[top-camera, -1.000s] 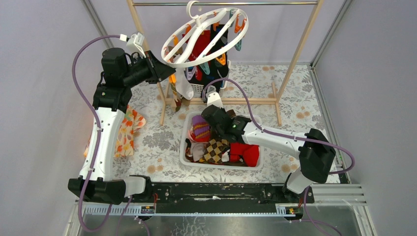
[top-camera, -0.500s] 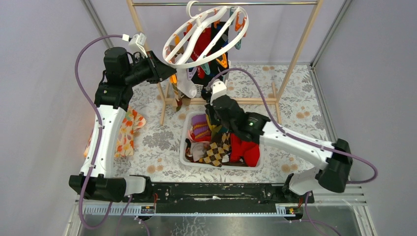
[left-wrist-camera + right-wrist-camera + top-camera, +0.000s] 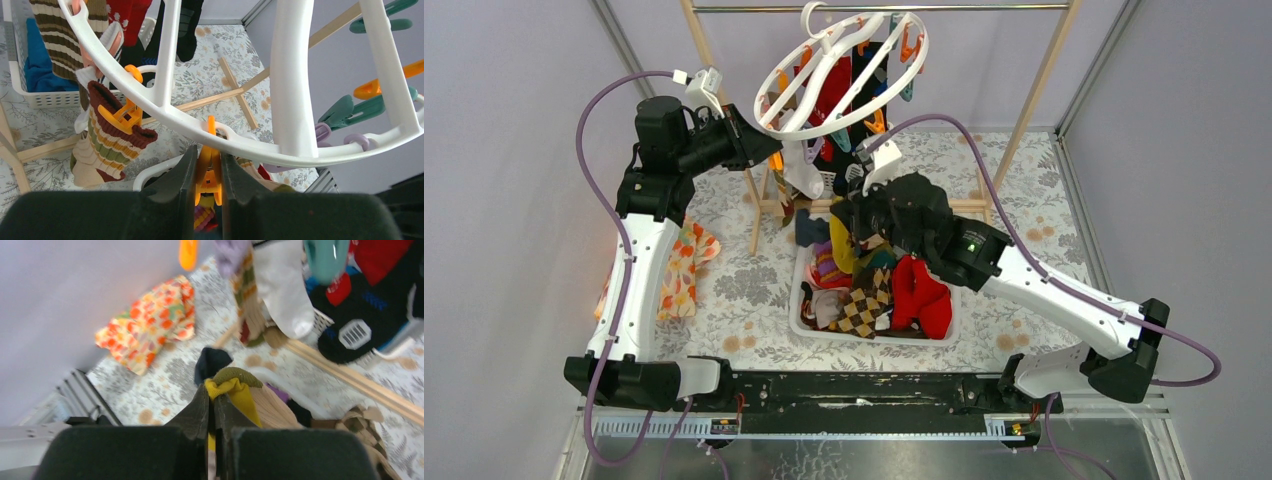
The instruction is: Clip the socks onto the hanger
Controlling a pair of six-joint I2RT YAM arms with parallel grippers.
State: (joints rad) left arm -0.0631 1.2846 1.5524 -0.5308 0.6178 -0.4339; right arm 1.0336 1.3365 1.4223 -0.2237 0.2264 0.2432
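Note:
The white oval hanger [image 3: 844,75] hangs tilted from the metal rod, with several socks clipped under it; its rim crosses the left wrist view [image 3: 150,102]. My left gripper [image 3: 762,140] is shut on an orange clip [image 3: 209,165] at the ring's near-left edge. My right gripper [image 3: 839,222] is shut on a yellow sock [image 3: 235,390] with an olive cuff, lifted above the white basket [image 3: 802,262]; the sock [image 3: 842,250] dangles over the pile. More socks [image 3: 864,300] lie in the basket: purple striped, brown argyle, red.
The wooden-framed rack [image 3: 1034,100] stands behind the basket, its base bar [image 3: 924,205] on the flowered mat. An orange-flowered cloth [image 3: 682,265] lies left. A second white basket [image 3: 45,95] with a blue sock sits under the hanger.
My right gripper has risen out of the basket and moved back toward the hanger, pulling the yellow sock up with it. The left gripper has stayed on the clip.

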